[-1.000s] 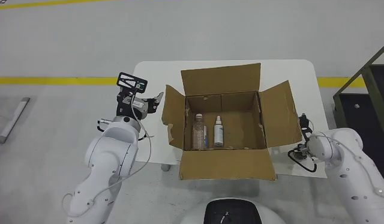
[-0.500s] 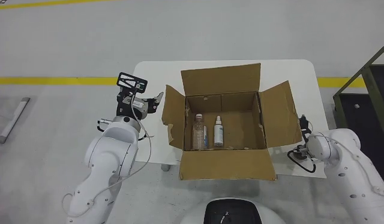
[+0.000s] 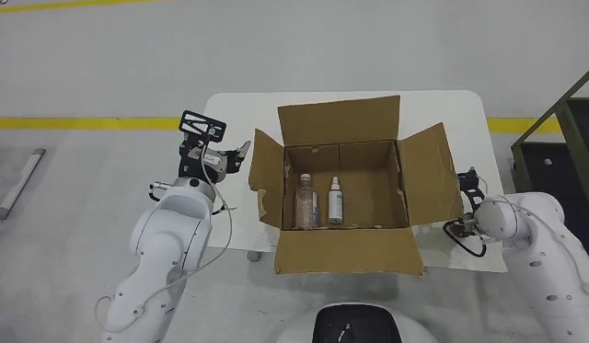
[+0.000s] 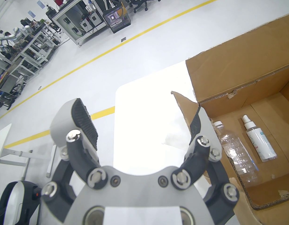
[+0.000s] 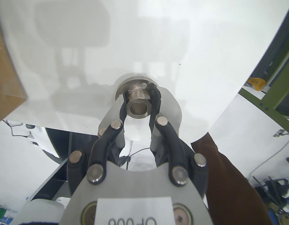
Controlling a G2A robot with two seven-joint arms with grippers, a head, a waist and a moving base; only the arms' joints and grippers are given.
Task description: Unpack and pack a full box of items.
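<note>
An open cardboard box (image 3: 350,122) stands on the white table (image 3: 239,113). On its floor lie a clear plastic bottle (image 3: 305,201) (image 4: 235,152) and a white spray bottle (image 3: 335,200) (image 4: 258,140), side by side. My left gripper (image 3: 237,150) (image 4: 139,115) hangs open and empty just outside the box's left flap. At the table's right side, beside the box's right flap, my right gripper (image 3: 469,185) (image 5: 139,99) is shut on a small metal cylinder (image 5: 138,104), close above the table surface.
The box's four flaps are folded outward, the right one (image 3: 431,173) close to my right gripper. A dark green metal frame (image 3: 552,141) (image 5: 273,90) stands off the table's right edge. Bare table lies left of the box and behind it.
The right arm has shifted slightly right and away from the table's front edge with the metal cylinder. The left arm and the box contents have not moved.
</note>
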